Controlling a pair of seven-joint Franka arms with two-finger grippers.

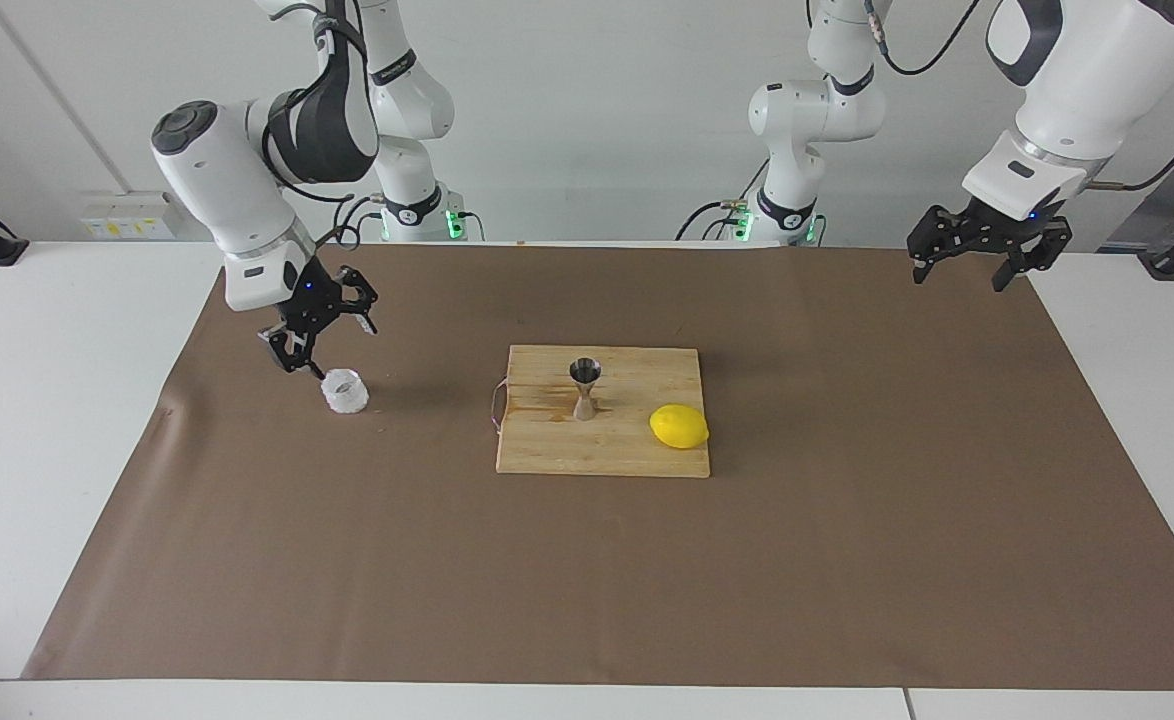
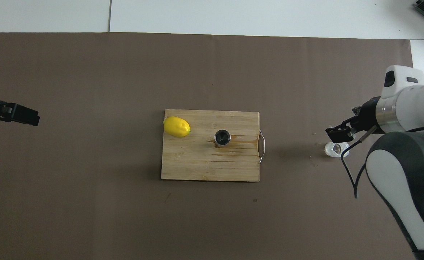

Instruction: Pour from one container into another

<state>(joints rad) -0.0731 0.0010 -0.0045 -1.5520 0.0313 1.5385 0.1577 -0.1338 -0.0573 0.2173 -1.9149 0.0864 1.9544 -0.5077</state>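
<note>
The small clear faceted cup (image 1: 345,391) (image 2: 336,149) stands upright on the brown mat at the right arm's end of the table. My right gripper (image 1: 327,335) (image 2: 342,133) hangs open well above it and a little to one side, holding nothing and not touching it. The steel hourglass jigger (image 1: 585,388) (image 2: 222,137) stands upright on the wooden cutting board (image 1: 547,450) (image 2: 197,166) at the table's middle. My left gripper (image 1: 957,278) (image 2: 20,115) waits open in the air over the mat's edge at the left arm's end.
A yellow lemon (image 1: 679,427) (image 2: 176,126) lies on the board's corner toward the left arm's end. The board has a wire handle (image 1: 495,408) (image 2: 262,146) on the side facing the cup. A brown mat (image 1: 847,520) covers the table.
</note>
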